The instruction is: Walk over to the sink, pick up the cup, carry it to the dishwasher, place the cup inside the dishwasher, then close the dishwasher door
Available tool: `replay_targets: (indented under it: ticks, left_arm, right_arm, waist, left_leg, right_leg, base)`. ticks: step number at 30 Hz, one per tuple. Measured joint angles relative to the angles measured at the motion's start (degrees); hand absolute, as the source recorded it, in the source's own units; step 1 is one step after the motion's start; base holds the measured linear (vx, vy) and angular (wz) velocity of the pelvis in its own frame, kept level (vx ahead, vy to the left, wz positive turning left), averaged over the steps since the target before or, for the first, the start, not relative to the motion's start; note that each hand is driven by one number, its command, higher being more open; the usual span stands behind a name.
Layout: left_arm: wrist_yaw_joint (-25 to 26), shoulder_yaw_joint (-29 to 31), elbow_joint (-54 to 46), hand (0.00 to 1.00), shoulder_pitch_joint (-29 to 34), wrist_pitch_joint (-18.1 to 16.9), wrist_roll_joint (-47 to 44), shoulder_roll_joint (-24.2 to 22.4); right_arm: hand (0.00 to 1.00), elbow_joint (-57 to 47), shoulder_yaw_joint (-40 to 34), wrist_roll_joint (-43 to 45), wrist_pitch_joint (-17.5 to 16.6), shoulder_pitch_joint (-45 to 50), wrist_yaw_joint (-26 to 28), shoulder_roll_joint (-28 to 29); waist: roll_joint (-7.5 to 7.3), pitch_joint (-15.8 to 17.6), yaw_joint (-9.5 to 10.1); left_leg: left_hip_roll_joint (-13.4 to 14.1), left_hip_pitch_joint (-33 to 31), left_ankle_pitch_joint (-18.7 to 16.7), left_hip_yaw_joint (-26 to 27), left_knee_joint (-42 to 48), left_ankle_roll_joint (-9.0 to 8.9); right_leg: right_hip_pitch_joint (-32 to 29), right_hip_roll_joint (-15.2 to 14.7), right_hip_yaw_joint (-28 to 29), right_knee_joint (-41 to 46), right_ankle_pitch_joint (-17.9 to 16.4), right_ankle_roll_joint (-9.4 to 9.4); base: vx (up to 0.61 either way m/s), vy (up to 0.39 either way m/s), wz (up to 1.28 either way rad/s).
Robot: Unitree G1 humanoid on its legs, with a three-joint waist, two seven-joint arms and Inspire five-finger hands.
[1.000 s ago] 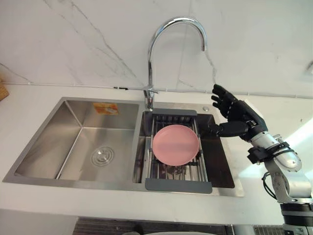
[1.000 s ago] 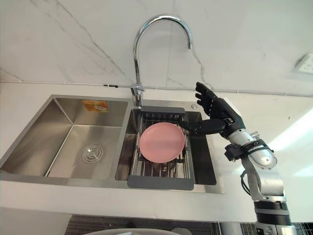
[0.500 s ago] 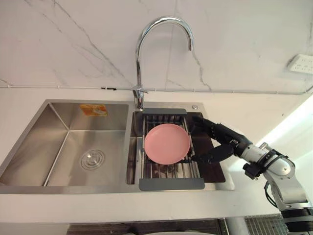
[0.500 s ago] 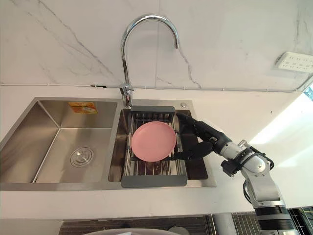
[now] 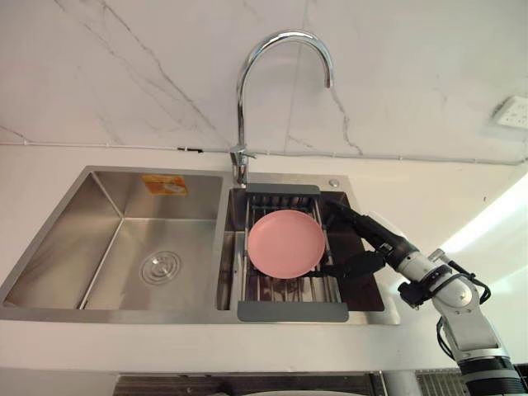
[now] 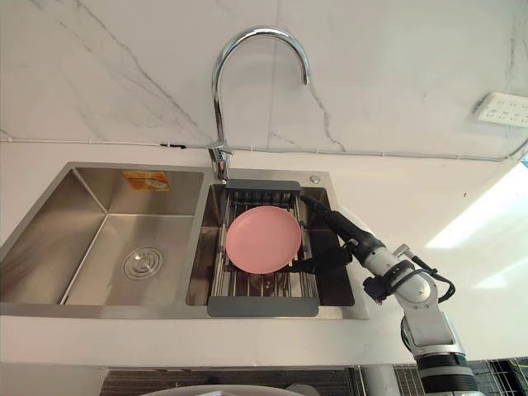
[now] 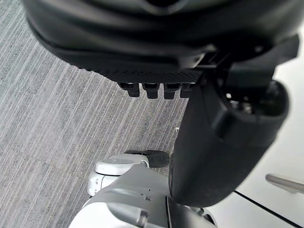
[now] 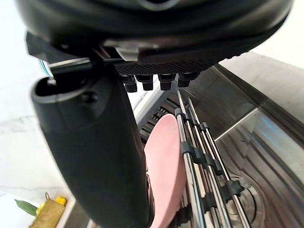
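No cup shows; a pink plate (image 5: pixel 286 242) lies on a metal drying rack (image 5: pixel 292 311) set across the sink's right basin. My right hand (image 5: pixel 375 243) reaches down into that basin at the plate's right side, open. Its fingers stretch along the plate's far right rim and its thumb (image 5: pixel 351 267) points at the near right rim. In the right wrist view the thumb (image 8: pixel 95 142) stands close against the plate (image 8: pixel 166 161), and I cannot tell whether they touch. My left hand (image 7: pixel 223 142) hangs open over grey floor, holding nothing.
A tall curved faucet (image 5: pixel 241 124) rises behind the rack. The left basin (image 5: pixel 124 247) has only its drain and an orange sticker. White counter surrounds the steel sink, a marble wall stands behind, and a wall socket (image 5: pixel 513 111) sits at the far right.
A second ago my right hand was raised, open, above the right side of the sink. It dropped into the right basin beside the plate. The camera also shifted slightly.
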Motion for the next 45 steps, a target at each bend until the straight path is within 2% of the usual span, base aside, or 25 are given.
replay_targets:
  ticks: [8, 14, 24, 39, 45]
  left_arm:
    - [0.0, 0.0, -0.1, 1.0, 0.0, -0.1, 0.2, 0.0]
    - [0.0, 0.1, -0.3, 1.0, 0.0, -0.1, 0.8, 0.1]
    - [0.0, 0.1, -0.4, 1.0, -0.1, -0.5, 1.2, 0.1]
    - [1.1, 0.1, -1.5, 1.0, 0.0, -1.2, 1.2, -0.5]
    - [1.1, 0.1, -1.6, 1.0, 0.0, -1.2, 1.2, -0.6]
  right_arm:
    - [1.0, 0.0, 0.1, -0.3, -0.9, 0.2, 1.1, 0.8]
    - [1.0, 0.0, 1.3, -4.7, -2.1, 0.3, 2.8, 0.7]
    - [1.0, -1.0, 2.1, -9.1, -4.1, 0.3, 2.5, -1.1]
    - [1.0, -7.0, 5.1, -24.4, -6.6, 0.2, -6.7, -1.2]
    - [1.0, -10.1, 5.7, -29.3, -9.0, 0.2, -8.8, -1.1]
  waist:
    - [-0.02, 0.0, 0.03]
    - [-0.14, 0.1, 0.1]
    - [-0.41, 0.2, 0.46]
    - [-0.5, 1.1, 1.2]
    - [-0.44, 1.2, 1.23]
  left_leg:
    - [-0.2, 0.1, 0.0, -0.5, 0.0, 0.01]
    - [-0.3, 0.1, 0.0, -0.5, 0.0, 0.01]
    - [-0.5, 0.0, 0.0, -0.6, 0.0, 0.04]
    - [-0.8, -0.4, 0.0, -1.4, 0.0, 0.13]
    - [-0.8, -0.4, 0.0, -1.5, 0.0, 0.15]
  right_leg:
    - [0.6, -0.1, -0.6, -0.1, 0.0, 0.03]
    - [0.6, -0.2, -0.6, -0.1, 0.0, 0.05]
    - [0.6, -0.5, -0.6, -0.1, 0.0, 0.19]
    - [0.7, -0.7, -1.4, -0.1, 0.0, 0.29]
    - [0.7, -0.7, -1.4, -0.1, 0.0, 0.29]
  base:
    - [0.0, 0.002, 0.02]
    - [0.0, 0.0, 0.0]
    - [0.0, 0.0, 0.0]
    - [0.0, 0.0, 0.01]
    - [0.0, 0.0, 0.0]
